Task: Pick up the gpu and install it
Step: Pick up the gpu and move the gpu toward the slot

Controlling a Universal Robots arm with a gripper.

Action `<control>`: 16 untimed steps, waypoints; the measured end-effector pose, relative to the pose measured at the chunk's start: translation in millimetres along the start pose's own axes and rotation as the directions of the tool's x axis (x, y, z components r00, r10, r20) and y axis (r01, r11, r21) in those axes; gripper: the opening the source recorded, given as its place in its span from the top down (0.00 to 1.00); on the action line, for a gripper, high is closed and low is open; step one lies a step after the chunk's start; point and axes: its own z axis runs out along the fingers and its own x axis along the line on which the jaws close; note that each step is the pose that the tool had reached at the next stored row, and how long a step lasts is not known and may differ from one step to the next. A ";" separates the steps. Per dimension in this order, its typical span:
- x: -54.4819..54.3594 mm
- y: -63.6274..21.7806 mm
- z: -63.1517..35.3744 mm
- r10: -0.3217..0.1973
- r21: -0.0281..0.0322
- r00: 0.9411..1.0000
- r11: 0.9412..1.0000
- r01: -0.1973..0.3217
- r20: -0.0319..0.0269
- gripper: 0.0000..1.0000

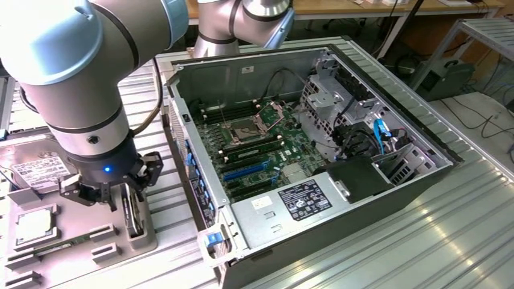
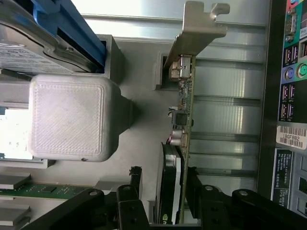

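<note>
The gpu [image 1: 132, 218] stands on edge in a slot of the grey holder [image 1: 148, 239], at the exterior view's left beside the open computer case [image 1: 418, 141]. In the wrist view the gpu [image 2: 186, 120] shows edge-on: thin green card, silver bracket [image 2: 194, 33] at one end, dark heatsink [image 2: 169, 191] on one face. My gripper [image 1: 120, 201] is lowered over it, and the gripper [image 2: 164, 189] straddles the heatsink end. One black finger [image 2: 135, 184] stands a small gap away from the heatsink; the other lies close against the card's bare side. The jaws are open.
The case lies on its side with the motherboard [image 1: 257, 150] and blue slots [image 1: 245, 171] exposed. A hard drive [image 1: 36, 170] and a processor [image 1: 36, 226] sit in the holder. A grey block [image 2: 67, 117] and a memory stick [image 2: 43, 190] are beside the card.
</note>
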 end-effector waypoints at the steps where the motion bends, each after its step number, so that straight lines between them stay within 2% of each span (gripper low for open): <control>1: 0.0 0.0 0.0 0.000 0.000 1.000 1.000 0.000 0.000 0.53; 2: 0.0 -0.1 0.0 0.000 0.000 1.000 1.000 0.000 0.000 0.53; 3: 0.0 0.0 0.0 0.000 0.000 1.000 1.000 0.000 0.000 0.60; 12: -1.4 -0.1 0.0 0.000 0.000 1.000 1.000 0.000 0.000 0.60; 13: -1.5 -0.1 0.1 0.000 0.000 1.000 1.000 0.000 0.000 0.62; 14: -1.5 -0.1 0.1 0.000 0.000 1.000 1.000 0.000 0.000 0.68; 16: -1.6 -0.1 0.0 0.000 0.000 1.000 1.000 0.000 0.000 0.71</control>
